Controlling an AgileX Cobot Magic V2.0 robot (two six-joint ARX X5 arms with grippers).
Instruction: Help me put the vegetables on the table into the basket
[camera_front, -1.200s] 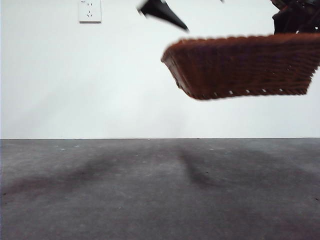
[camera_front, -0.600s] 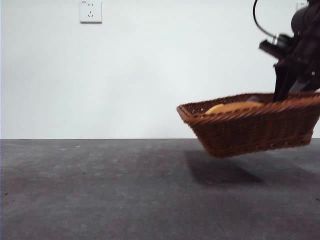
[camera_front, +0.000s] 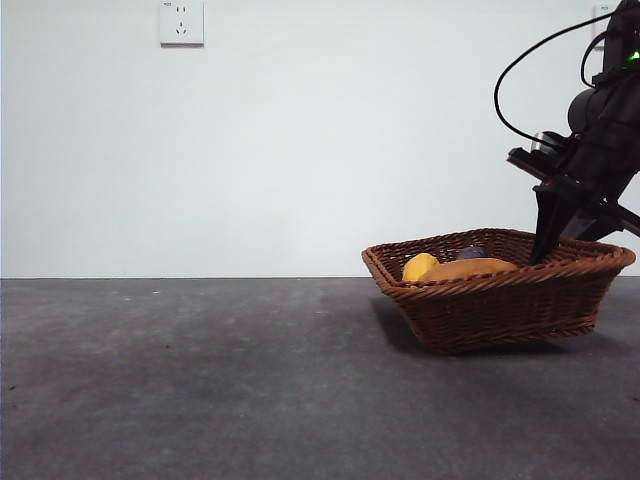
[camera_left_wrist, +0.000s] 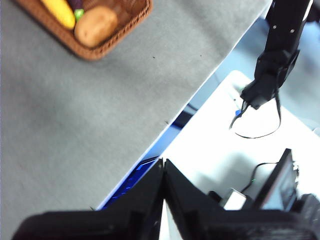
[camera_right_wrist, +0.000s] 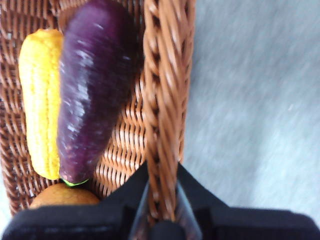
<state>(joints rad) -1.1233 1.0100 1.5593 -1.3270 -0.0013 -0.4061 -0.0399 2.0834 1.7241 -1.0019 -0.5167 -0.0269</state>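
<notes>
The right gripper (camera_right_wrist: 161, 200) is clenched on the braided rim of the basket (camera_front: 500, 300), which sits on the table (camera_front: 200, 380). Its wrist view shows corn (camera_right_wrist: 39, 100) beside eggplant (camera_right_wrist: 90, 90), with potato (camera_right_wrist: 64, 197) at their ends. The left gripper (camera_left_wrist: 163, 172) hangs pinched together, well apart from it all.

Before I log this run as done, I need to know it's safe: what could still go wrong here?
The right hand grips the basket rim, so a pull-away before opening could tip it. The basket looks slightly tilted on the table; the eggplant, corn and potato might shift.
</notes>
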